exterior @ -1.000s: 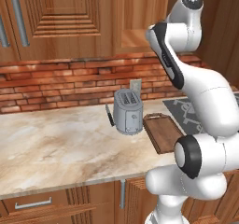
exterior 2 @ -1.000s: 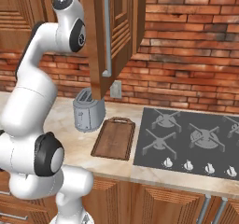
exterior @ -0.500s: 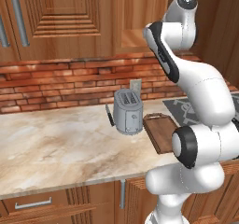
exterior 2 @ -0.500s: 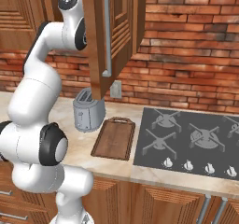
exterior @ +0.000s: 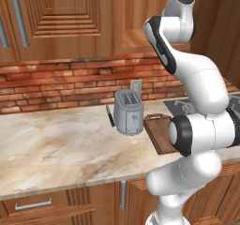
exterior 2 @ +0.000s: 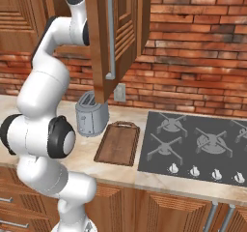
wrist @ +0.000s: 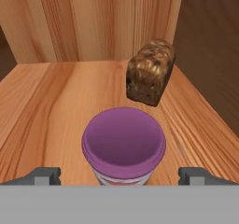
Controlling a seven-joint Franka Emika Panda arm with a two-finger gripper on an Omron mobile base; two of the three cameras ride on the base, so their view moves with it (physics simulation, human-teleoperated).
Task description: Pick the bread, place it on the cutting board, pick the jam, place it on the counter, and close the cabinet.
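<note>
Now, line by line:
Change since a second ago: the arm's elbow has swung a little toward 10 o'clock in the left base view and its upper links have shifted slightly toward the open door in the right base view; the toaster, the board and the stove lie as they did.
Gripper [wrist: 119, 176]: jaws spread wide, one tip at 8 o'clock and one at 4 o'clock of the hand view, holding nothing.
Jam [wrist: 123, 143]: purple jar standing upright on the wooden shelf, between the two fingertips and clear of both, at 6 o'clock in the hand view.
Bread [wrist: 150, 72]: dark brown speckled chunk at 1 o'clock from the jam, near it but apart, on the same shelf near the right wall.
Cabinet [exterior 2: 112, 37]: door swung open, its metal bar handle vertical, hanging above the toaster in the right base view.
Cutting board [exterior 2: 118, 142]: bare, on the counter between the toaster and the stove, handle end toward the brick wall.
Counter [exterior: 61, 149]: marbled beige top.
Toaster [exterior: 129, 111]: grey, just beside the board at its 9 o'clock in the left base view.
Stove [exterior 2: 198, 146]: dark, at 3 o'clock from the board, knobs along its front.
Writing: no readable text on the jar, the toaster or the stove.
</note>
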